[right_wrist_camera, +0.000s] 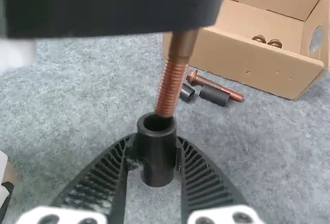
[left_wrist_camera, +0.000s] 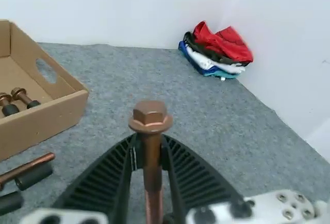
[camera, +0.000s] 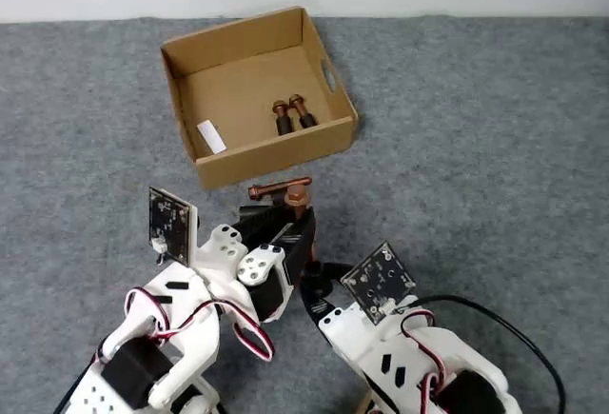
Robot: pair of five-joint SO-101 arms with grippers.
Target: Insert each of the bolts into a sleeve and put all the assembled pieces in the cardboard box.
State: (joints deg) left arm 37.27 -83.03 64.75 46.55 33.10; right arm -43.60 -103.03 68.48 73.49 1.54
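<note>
Left gripper (left_wrist_camera: 150, 144) clamped on upright bolt (left_wrist_camera: 150, 121), right gripper (right_wrist_camera: 156, 144) grasping black sleeve (right_wrist_camera: 156, 162), bolt's threaded tip at sleeve mouth, cardboard box (camera: 257, 162) just beyond, two assembled pieces (camera: 293, 114) inside, spare bolt (camera: 279, 188) lying before it.

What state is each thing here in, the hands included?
Left hand, shut on held bolt.
Right hand, shut on sleeve.
Held bolt, head up, tip at the sleeve's mouth.
Cardboard box, open, two assembled pieces inside.
Loose bolt, lying on the carpet.
</note>
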